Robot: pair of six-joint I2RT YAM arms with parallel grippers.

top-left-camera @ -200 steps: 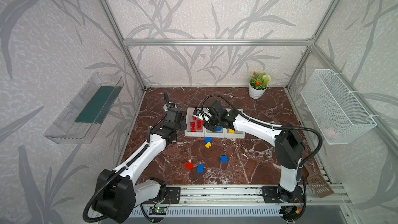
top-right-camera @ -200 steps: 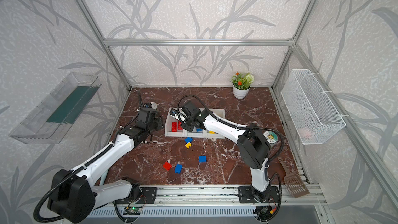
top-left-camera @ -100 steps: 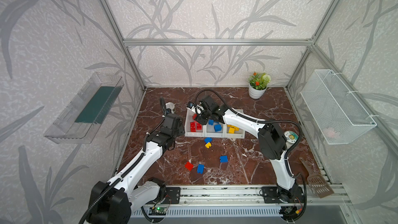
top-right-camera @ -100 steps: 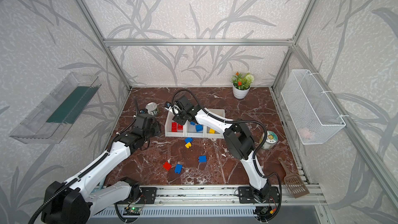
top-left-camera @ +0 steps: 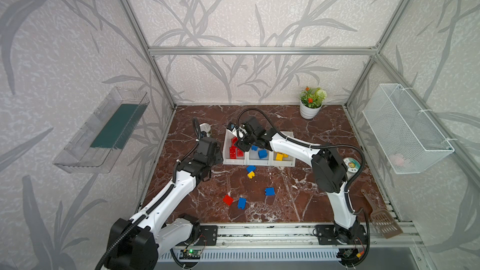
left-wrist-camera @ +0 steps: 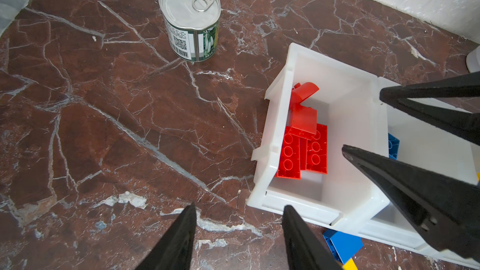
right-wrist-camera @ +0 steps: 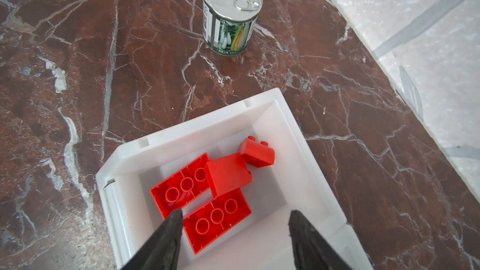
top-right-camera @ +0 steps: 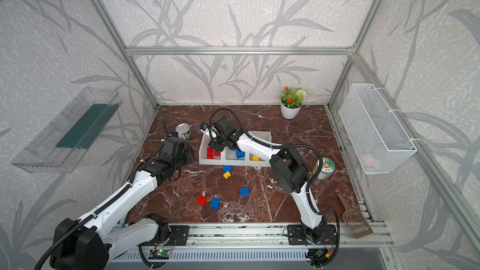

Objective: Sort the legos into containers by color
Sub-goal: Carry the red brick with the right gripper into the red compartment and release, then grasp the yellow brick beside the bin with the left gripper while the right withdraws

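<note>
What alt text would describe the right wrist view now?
The black right hand hangs open and empty over a white plastic bin holding four red studded bricks. A ring-pull metal can stands upright on the brown marble table beyond.

Glossy white shells [top-left-camera: 179, 188] and chunky black joints [top-left-camera: 328, 170] are used throughout, ribbed black cables [top-left-camera: 337, 146] are strung alongside, and pointy black fingers [right-wrist-camera: 161, 242] are fitted.
</note>
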